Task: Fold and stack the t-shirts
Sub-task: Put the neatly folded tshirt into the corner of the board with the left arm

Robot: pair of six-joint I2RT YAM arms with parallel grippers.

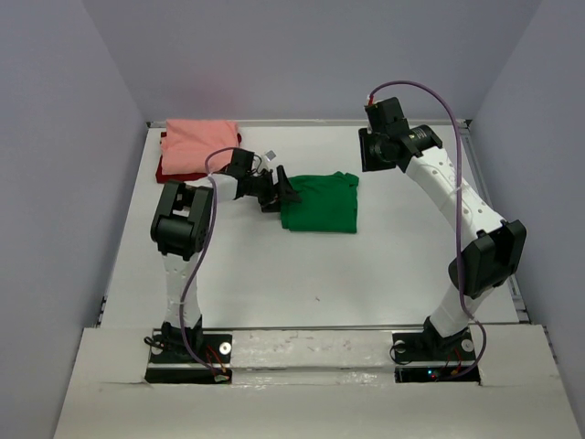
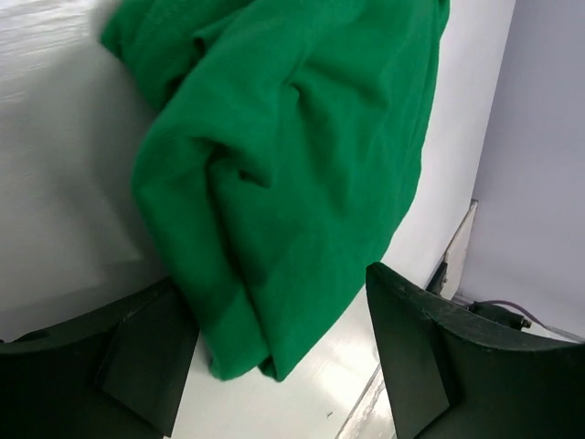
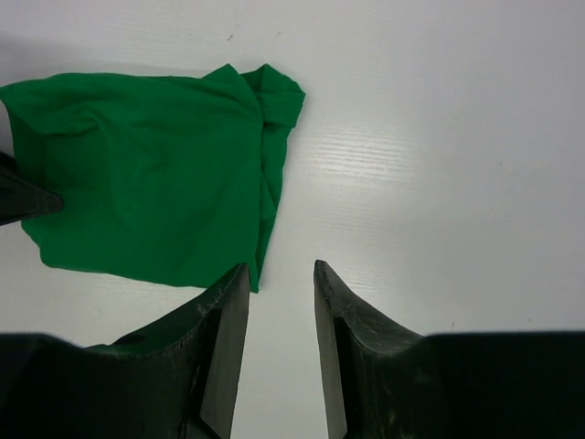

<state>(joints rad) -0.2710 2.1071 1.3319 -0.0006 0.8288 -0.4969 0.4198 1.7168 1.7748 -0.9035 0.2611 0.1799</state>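
The bright green t-shirt (image 1: 318, 203) lies folded in the middle of the table. My left gripper (image 1: 279, 190) is open at its left edge. In the left wrist view a folded corner of the green shirt (image 2: 283, 183) lies between the spread fingers (image 2: 430, 347), and the jaws are not closed on it. My right gripper (image 1: 377, 151) is raised above the table, right of and behind the shirt. It is open and empty (image 3: 279, 267) and looks down at the green shirt (image 3: 146, 183). The salmon pink shirt (image 1: 199, 146) lies folded on the dark red shirt (image 1: 167, 171) at the back left.
The white table (image 1: 384, 265) is walled by grey panels at the back and sides. A rail runs along its right edge (image 1: 498, 201). A small grey tag (image 1: 270, 155) lies near the left wrist. The left gripper's finger tip (image 3: 23, 197) shows in the right wrist view.
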